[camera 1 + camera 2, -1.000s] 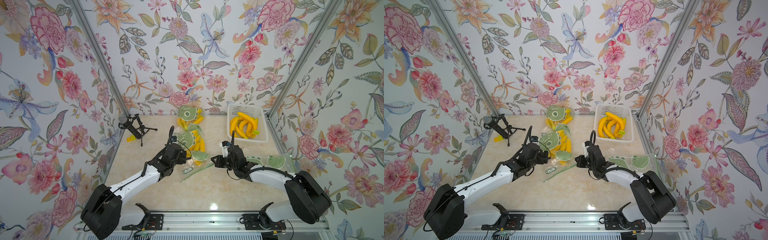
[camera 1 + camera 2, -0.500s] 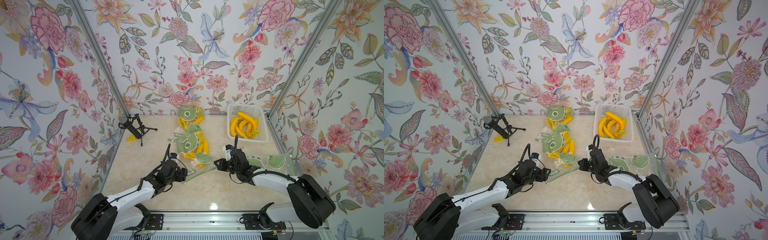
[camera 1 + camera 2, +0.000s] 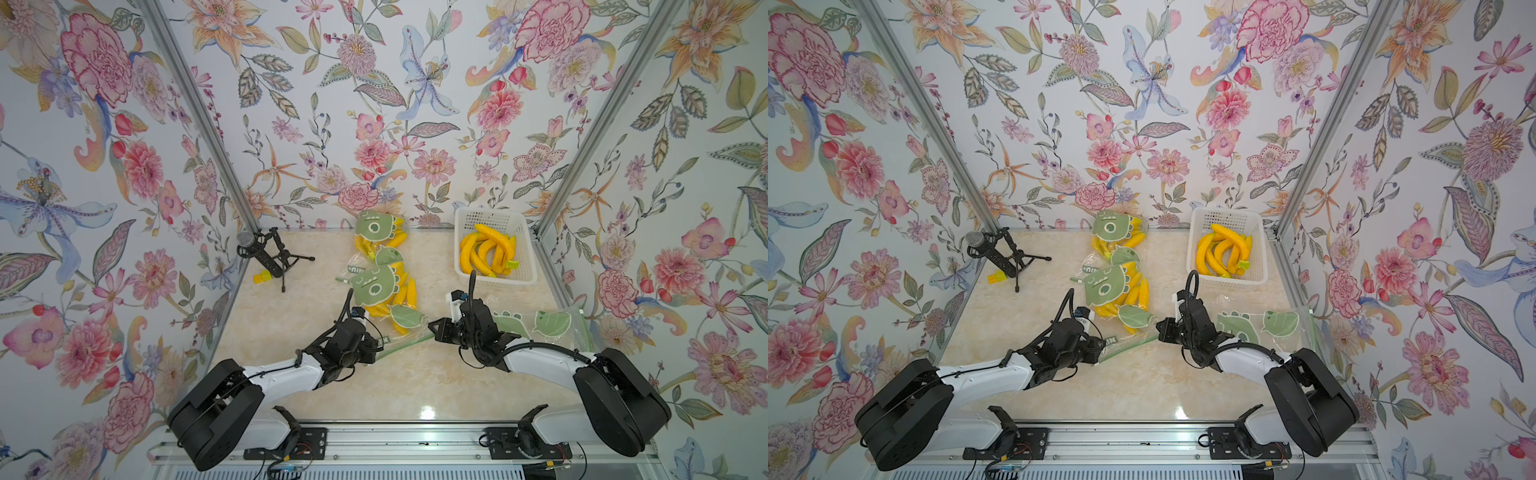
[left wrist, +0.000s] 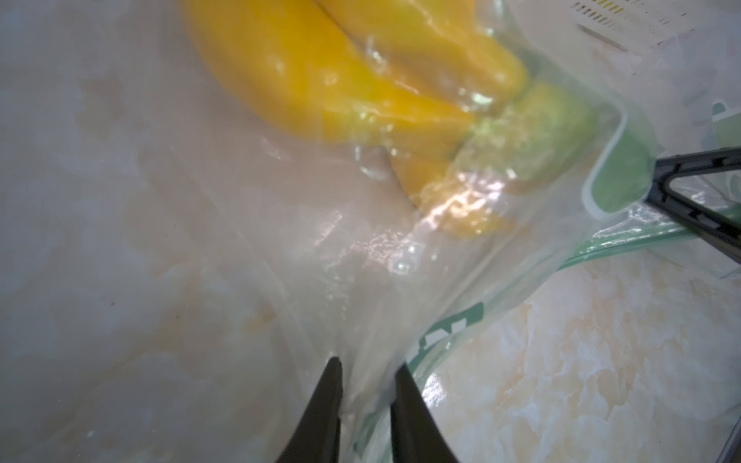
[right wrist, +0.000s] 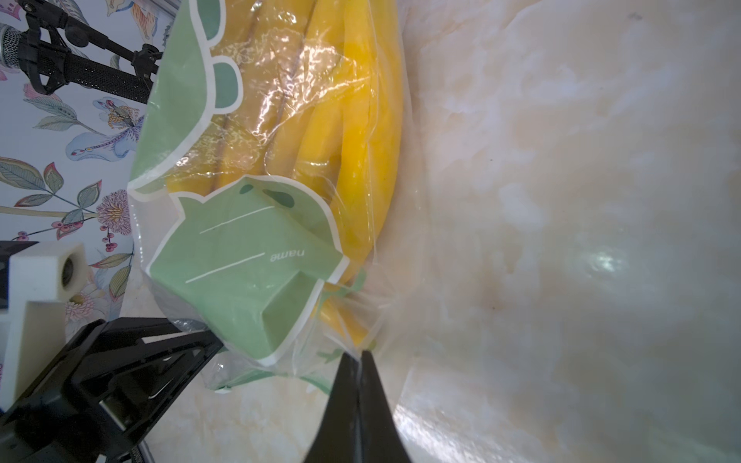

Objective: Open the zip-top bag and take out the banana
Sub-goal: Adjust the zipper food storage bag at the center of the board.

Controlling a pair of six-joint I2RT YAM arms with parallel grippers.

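Zip-top bag (image 3: 405, 318) lies mid-table (image 3: 270, 324), zip edge facing the front edge, with the banana (image 3: 411, 291) inside. Left gripper (image 4: 367, 362) pinches clear film at one end of the zip edge. Right gripper (image 5: 359, 354) is clamped tight on the film at the other end.

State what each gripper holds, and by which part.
Both hold the zip-top bag by its mouth edge: the right gripper pinches one end, the left gripper the film near the other.
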